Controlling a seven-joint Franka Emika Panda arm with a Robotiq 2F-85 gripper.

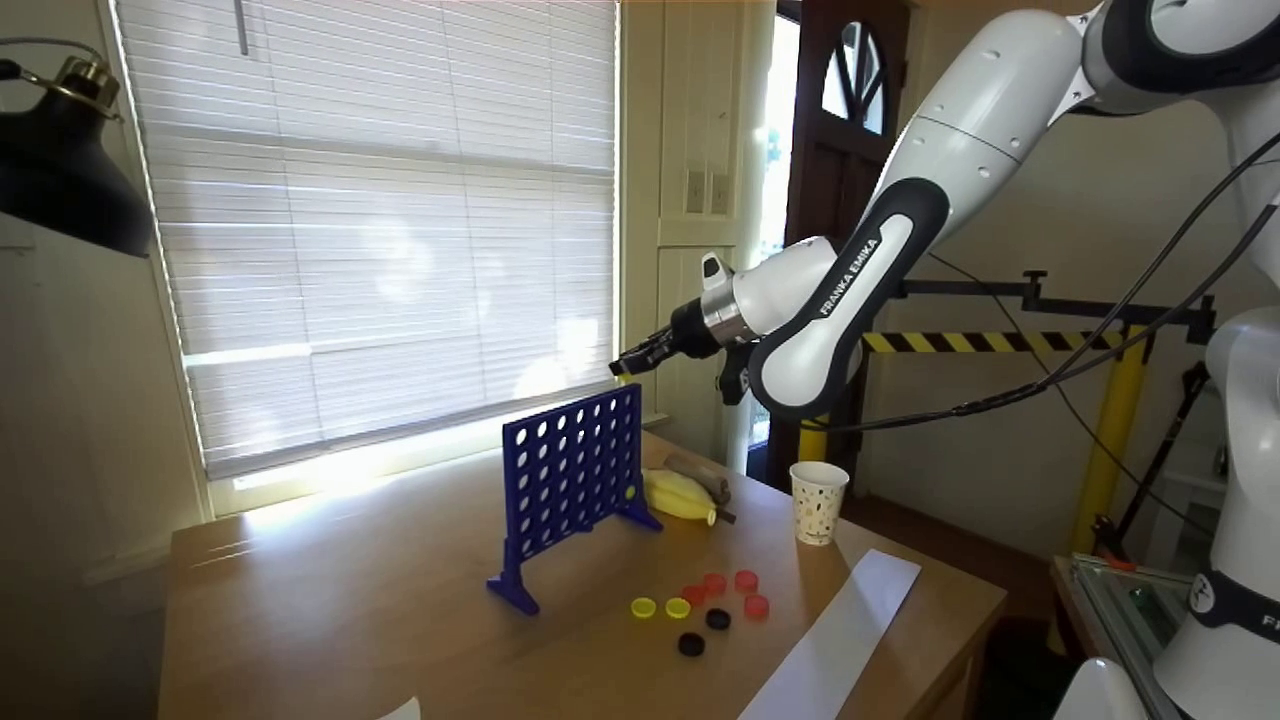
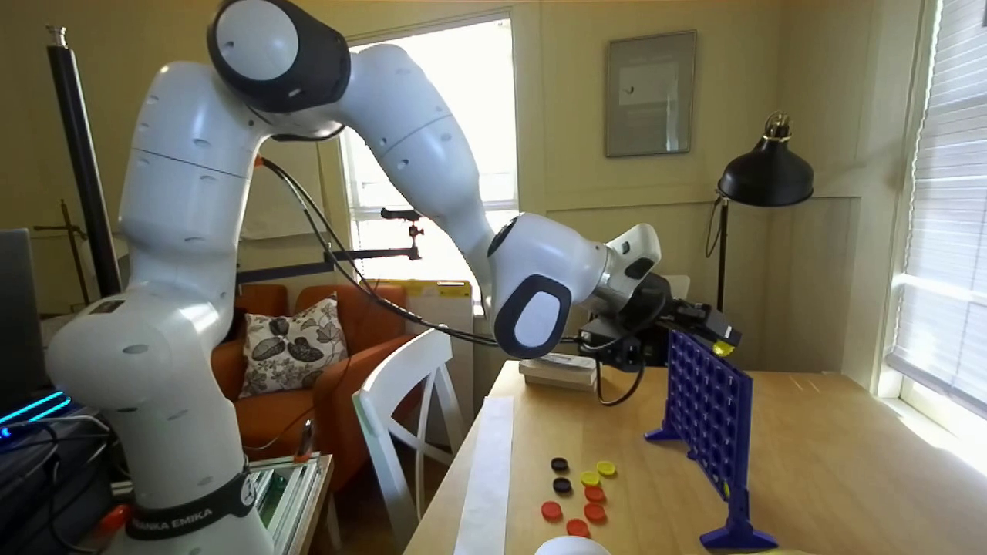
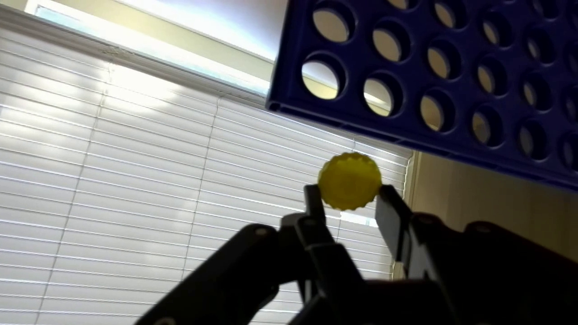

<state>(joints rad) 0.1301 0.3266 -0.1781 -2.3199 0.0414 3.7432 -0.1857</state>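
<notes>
In an exterior view, a wooden table (image 1: 380, 610) stands beside blinds (image 1: 380, 230).

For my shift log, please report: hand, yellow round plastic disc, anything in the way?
Hand shut on yellow round plastic disc. Disc near top edge of upright blue plastic grid frame, not touching. Nothing seen between them.

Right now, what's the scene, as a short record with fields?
Gripper: closed on a scalloped yellow disc
Held disc: near the top edge of the blue Connect Four-style grid, not in a slot
Grid: upright on the wooden table
Loose on table: four red discs, two yellow discs, two black discs
Also standing: speckled paper cup
</notes>
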